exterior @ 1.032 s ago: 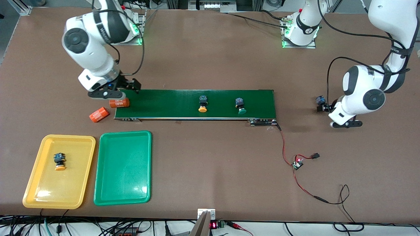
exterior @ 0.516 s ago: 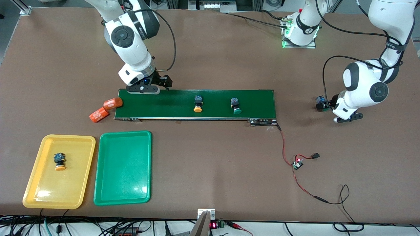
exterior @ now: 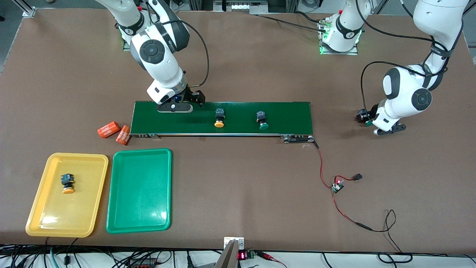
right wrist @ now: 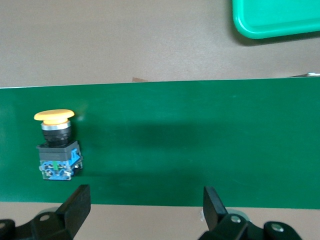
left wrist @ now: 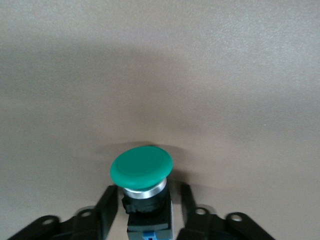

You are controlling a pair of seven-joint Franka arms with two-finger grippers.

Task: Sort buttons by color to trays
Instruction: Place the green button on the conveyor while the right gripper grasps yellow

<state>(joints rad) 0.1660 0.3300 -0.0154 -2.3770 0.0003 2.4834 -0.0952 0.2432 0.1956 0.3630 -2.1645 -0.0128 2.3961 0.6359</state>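
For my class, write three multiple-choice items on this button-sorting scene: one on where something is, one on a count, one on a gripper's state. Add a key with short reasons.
1. Where is the sorted yellow button?
A. In the yellow tray
B. In the green tray
C. On the bare table

2. How many buttons lie on the conveyor belt?
A. One
B. Two
C. Four

3. What are the right gripper's jaws doing over the belt?
A. Standing open, holding nothing
B. Clamped on a yellow button
C. Clamped on an orange cylinder

Key:
1 A, it lies inside the yellow tray.
2 B, one yellow-capped button and one green-capped button are there.
3 A, the right wrist view shows spread fingers with nothing between them.
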